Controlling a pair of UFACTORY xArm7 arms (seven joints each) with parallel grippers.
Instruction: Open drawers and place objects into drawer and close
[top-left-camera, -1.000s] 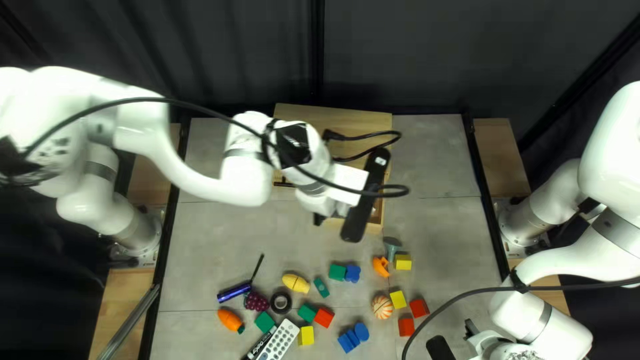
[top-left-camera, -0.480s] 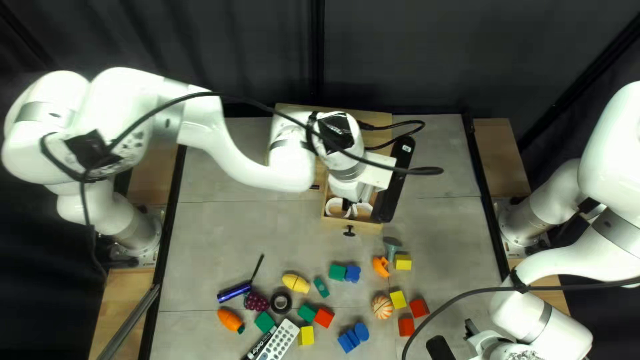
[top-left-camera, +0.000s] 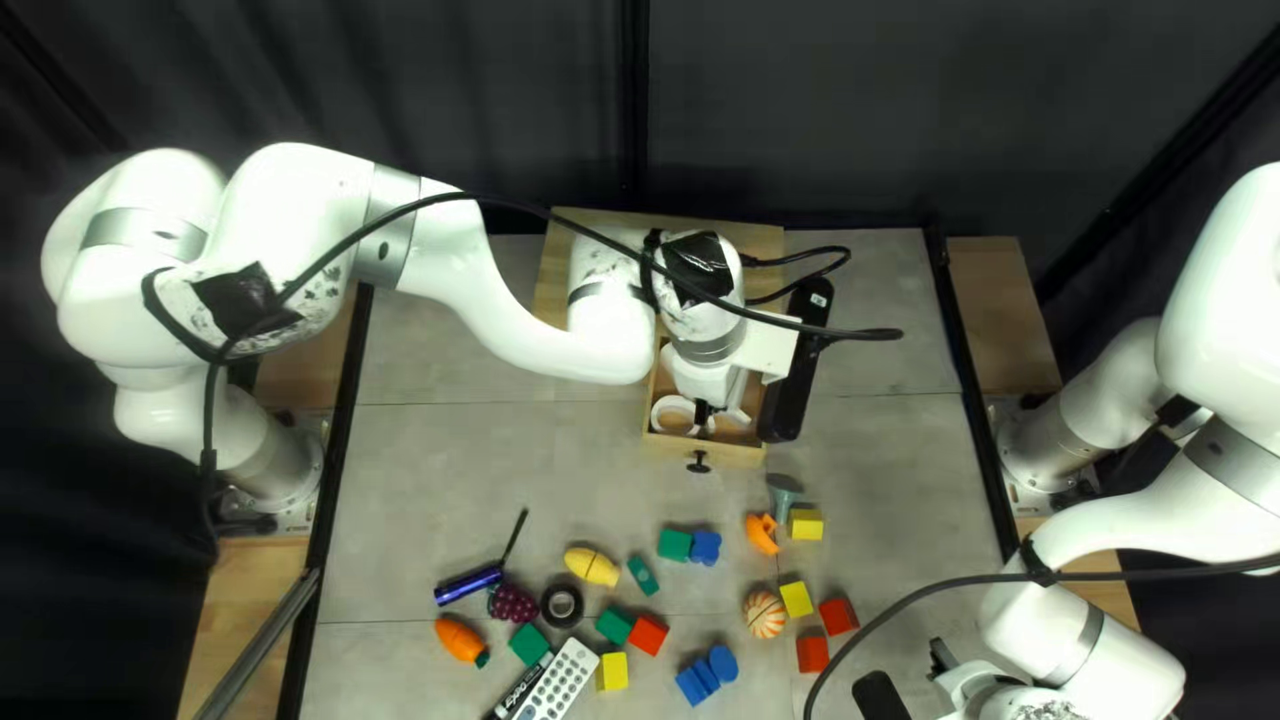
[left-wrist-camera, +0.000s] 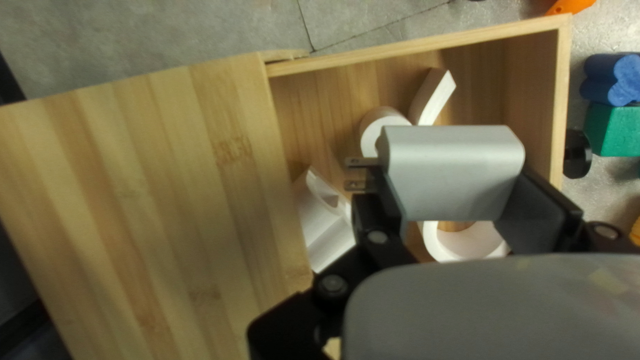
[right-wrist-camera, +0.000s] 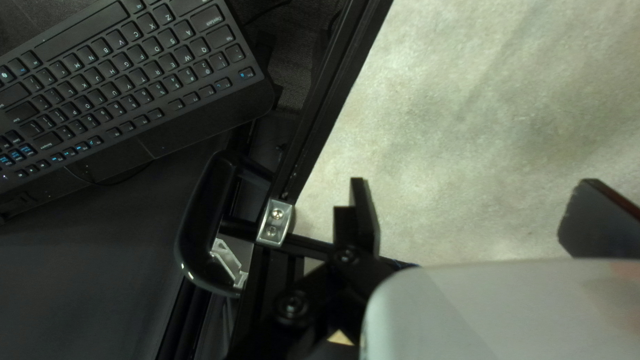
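Your left hand (left-wrist-camera: pixel 451 193) is closed on a pale plug-in charger (left-wrist-camera: pixel 460 157), a finger against each end, and it hangs over the open drawer (left-wrist-camera: pixel 427 45). What the coming move turns on is that the drawer's floor lies straight ahead of the fingers, so the step in hand looks like a lowering and a letting go, with little sideways travel. The charger's long axis runs from finger to finger, roughly the way the drawer slides: its metal prongs (left-wrist-camera: pixel 360 173) point at the cabinet (left-wrist-camera: pixel 153 200), its other end at the drawer front, where the black knob (left-wrist-camera: pixel 577 153) sits outside. A white roll (left-wrist-camera: pixel 381 120) and a white ring (left-wrist-camera: pixel 437 243) lie just beside the charger, on either side of it, so you could land it on one of them; how high you are above them, you cannot tell. Open gently, since the finger nearer the front needs room before that wall. Your right hand (right-wrist-camera: pixel 477 213) is open with nothing between its fingers, well apart from the drawer, so the left is the nearer one for this drop and probably for pushing the drawer closed afterwards.
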